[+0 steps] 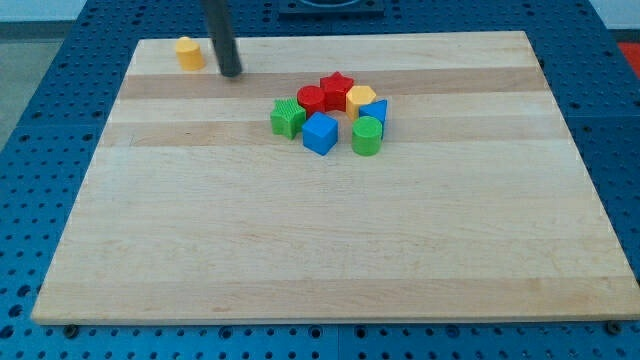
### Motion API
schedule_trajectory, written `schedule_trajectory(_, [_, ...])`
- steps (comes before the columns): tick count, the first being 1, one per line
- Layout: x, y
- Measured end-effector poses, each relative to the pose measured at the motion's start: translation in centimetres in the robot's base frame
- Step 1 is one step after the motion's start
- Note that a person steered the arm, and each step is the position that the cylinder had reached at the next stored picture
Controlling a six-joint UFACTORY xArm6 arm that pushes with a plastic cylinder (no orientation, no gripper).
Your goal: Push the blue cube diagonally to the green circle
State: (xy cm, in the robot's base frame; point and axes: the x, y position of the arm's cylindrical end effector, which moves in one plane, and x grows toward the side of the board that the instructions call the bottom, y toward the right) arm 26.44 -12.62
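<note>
nearest, toward the wooden board's [300,250] middle, the blue cube [320,133] sits at the front of a tight cluster, with the green circle [367,136] just beside it on the view's right and a green star-shaped block [288,118] on its left. behind them sit a small blue block [376,110], a yellow block [360,97], a red round block [311,98] and a red star [337,88]. farther back, near the top left corner, my tip [231,72] rests on the board, bare, holding nothing, well apart from the cluster, near a lone yellow block [188,53].
</note>
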Motion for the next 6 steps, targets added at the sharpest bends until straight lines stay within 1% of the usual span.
schedule_trajectory(2, [0.0, 10.2])
schedule_trajectory(3, [-0.1, 11.6])
schedule_trajectory(5, [3.6, 11.5])
schedule_trajectory(6, [3.7, 11.5])
